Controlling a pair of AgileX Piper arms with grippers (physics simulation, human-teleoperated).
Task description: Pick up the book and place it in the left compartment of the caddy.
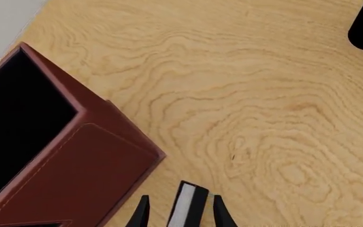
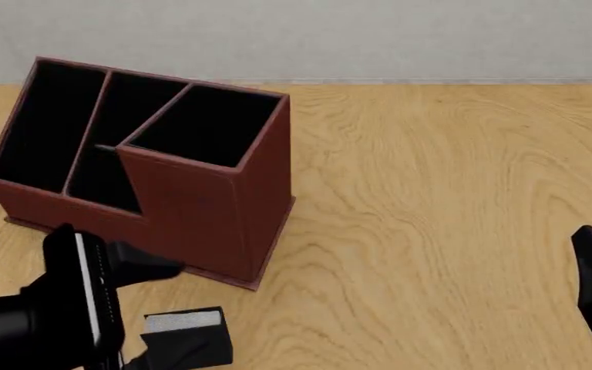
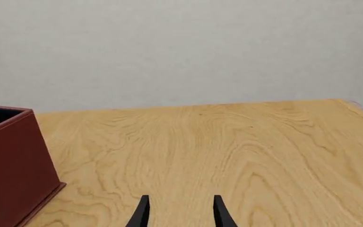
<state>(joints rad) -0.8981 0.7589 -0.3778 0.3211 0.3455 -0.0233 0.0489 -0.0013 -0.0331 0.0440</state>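
- The caddy [image 2: 188,193] stands on the wooden table [image 2: 450,231] at the far left of the front view; it is the only container in sight.
- It has four black-lined compartments: the left compartment [image 2: 44,127], a long narrow slot at the low end, two small middle ones, and one tall square one nearest the table's centre.
- As far as the front view looks into them, nothing shows in any of them.
- The book [image 2: 185,339], the only one, sits at the near left of the table, in front of the caddy and apart from it, its pale page edge facing up.
- Only the left wrist view shows the fingers: the left gripper [image 1: 180,213] has a finger on each side of the book [image 1: 188,205], open around it.
- In the front view the left arm's body hides those fingers; the book is resting on the table.
- The right gripper [image 3: 180,213] shows its two fingers spread with bare table between them, holding nothing.
- The front view shows only a dark part of the right arm at the right edge, well apart from the caddy.
- The right wrist view shows the grey wall [image 3: 181,47] behind the table and one corner of the caddy [image 3: 11,161].
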